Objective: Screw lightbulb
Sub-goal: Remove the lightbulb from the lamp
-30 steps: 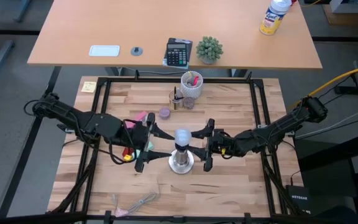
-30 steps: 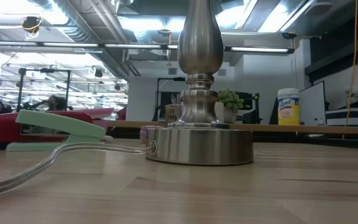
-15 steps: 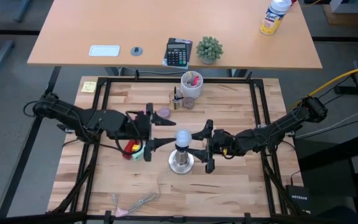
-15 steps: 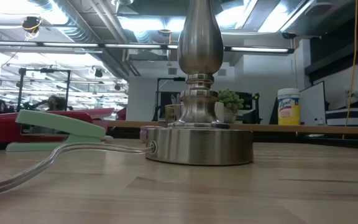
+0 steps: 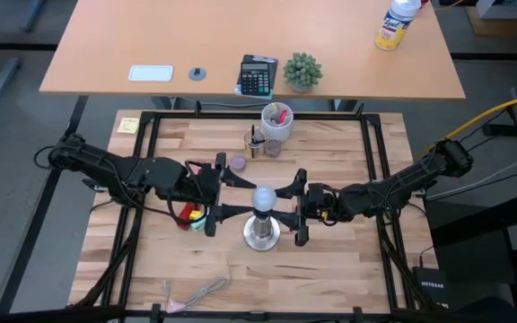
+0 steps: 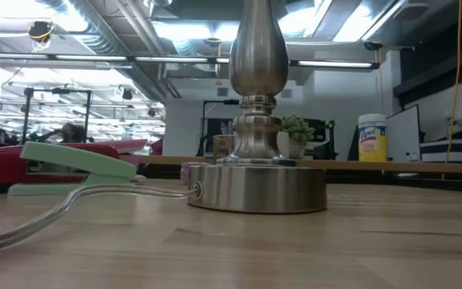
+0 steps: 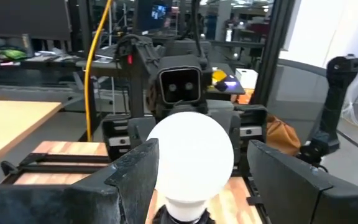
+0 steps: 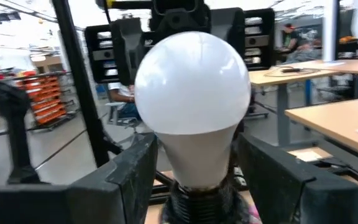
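High view, lightbulb (image 5: 263,198): seated upright on metal stand (image 5: 261,232), table centre.
Left gripper (image 5: 230,190): fingers spread, flanking the globe.
Right gripper (image 5: 289,209): fingers spread, flanking from opposite side.

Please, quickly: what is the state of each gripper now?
Left gripper: open around the lightbulb.
Right gripper: open around the same lightbulb.
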